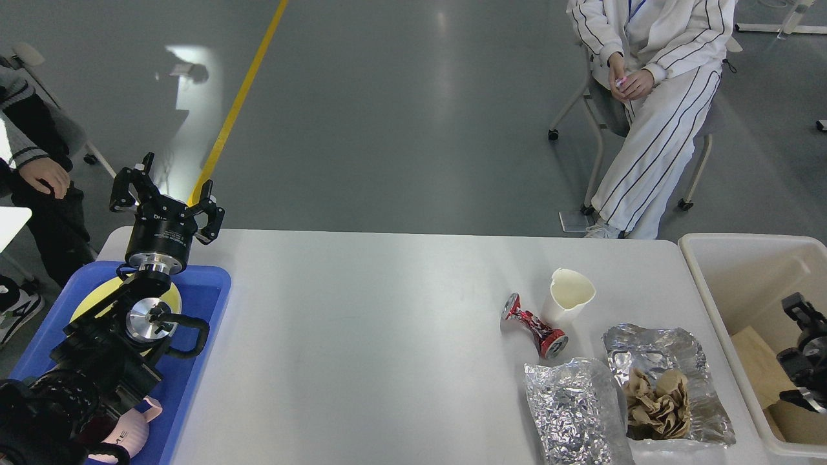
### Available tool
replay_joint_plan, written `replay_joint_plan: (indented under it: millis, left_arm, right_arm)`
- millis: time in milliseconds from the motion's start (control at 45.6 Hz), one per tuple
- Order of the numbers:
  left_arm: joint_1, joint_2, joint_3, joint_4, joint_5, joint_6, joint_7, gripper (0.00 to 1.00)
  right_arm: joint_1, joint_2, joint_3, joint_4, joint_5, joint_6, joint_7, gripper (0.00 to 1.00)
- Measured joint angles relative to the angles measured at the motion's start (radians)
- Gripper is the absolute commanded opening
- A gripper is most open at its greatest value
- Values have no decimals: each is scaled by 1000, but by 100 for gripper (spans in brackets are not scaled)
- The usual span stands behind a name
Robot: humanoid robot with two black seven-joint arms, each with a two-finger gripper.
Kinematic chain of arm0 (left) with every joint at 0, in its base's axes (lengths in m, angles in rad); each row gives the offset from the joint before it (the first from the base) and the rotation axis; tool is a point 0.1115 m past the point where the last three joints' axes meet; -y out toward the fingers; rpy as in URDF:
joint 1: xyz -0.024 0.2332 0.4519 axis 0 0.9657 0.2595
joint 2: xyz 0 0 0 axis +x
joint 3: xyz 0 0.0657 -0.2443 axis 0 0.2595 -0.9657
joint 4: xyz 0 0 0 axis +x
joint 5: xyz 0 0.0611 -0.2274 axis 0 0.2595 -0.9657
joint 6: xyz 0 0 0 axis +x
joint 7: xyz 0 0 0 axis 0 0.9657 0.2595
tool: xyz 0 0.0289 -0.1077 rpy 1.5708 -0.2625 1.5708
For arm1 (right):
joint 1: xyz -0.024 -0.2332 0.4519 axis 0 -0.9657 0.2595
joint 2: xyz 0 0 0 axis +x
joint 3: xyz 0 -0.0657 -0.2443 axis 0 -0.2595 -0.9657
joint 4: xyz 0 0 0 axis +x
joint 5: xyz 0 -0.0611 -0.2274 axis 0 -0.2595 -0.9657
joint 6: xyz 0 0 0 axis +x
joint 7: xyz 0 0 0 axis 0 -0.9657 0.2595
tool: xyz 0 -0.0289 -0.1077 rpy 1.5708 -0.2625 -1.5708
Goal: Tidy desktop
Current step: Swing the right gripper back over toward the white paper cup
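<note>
The white desktop (387,336) holds a crushed red can (533,325), a dented white paper cup (568,294), a crumpled foil sheet (572,410) and a foil wrapper (694,361) with brown crumpled paper (656,397) in it, all at the right front. My left gripper (167,197) is open and empty, raised over the desktop's far left corner above the blue tray (207,303). My right gripper (801,336) is at the right edge, inside the cream bin (707,284); only part of it shows, so its fingers cannot be told apart.
The blue tray holds a yellow plate (97,297) and a pink object (132,433). Brown paper (756,361) lies in the bin. A person (652,77) sits on a chair beyond the far right corner; another person's hand (42,174) shows at the left.
</note>
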State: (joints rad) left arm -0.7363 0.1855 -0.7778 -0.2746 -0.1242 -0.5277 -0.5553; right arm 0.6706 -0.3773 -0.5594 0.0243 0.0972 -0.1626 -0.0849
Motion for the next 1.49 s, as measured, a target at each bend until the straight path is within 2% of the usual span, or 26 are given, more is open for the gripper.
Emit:
replay_joint_plan:
  millis: [197, 351, 570, 679, 767, 920, 1008, 1096, 1337, 1490]
  left_arm:
    - [0, 0, 0, 0, 0, 0, 0, 97]
    - [0, 0, 0, 0, 0, 0, 0, 97]
    - [0, 0, 0, 0, 0, 0, 0, 97]
    - [0, 0, 0, 0, 0, 0, 0, 97]
    - [0, 0, 0, 0, 0, 0, 0, 97]
    - [0, 0, 0, 0, 0, 0, 0, 97]
    - [0, 0, 0, 0, 0, 0, 0, 97]
    - [0, 0, 0, 0, 0, 0, 0, 97]
    - [0, 0, 0, 0, 0, 0, 0, 97]
    - [0, -1, 0, 0, 0, 0, 0, 97]
  right_arm:
    - [140, -39, -3, 2, -2, 129, -4, 100]
    - [278, -63, -10, 6, -11, 268, -6, 100]
    - [464, -61, -157, 75, -16, 414, -7, 100]
    - [597, -64, -196, 208, -16, 489, -11, 100]
    - [701, -86, -201, 358, -16, 527, -31, 100]
    - [907, -155, -218, 738, -35, 542, -70, 100]
    - [1031, -172, -242, 985, -102, 543, -74, 100]
    - [1121, -172, -262, 1157, -156, 543, -74, 100]
    - [1274, -115, -404, 1486, -177, 540, -75, 100]
    - [1307, -65, -447, 1540, -176, 532, -75, 100]
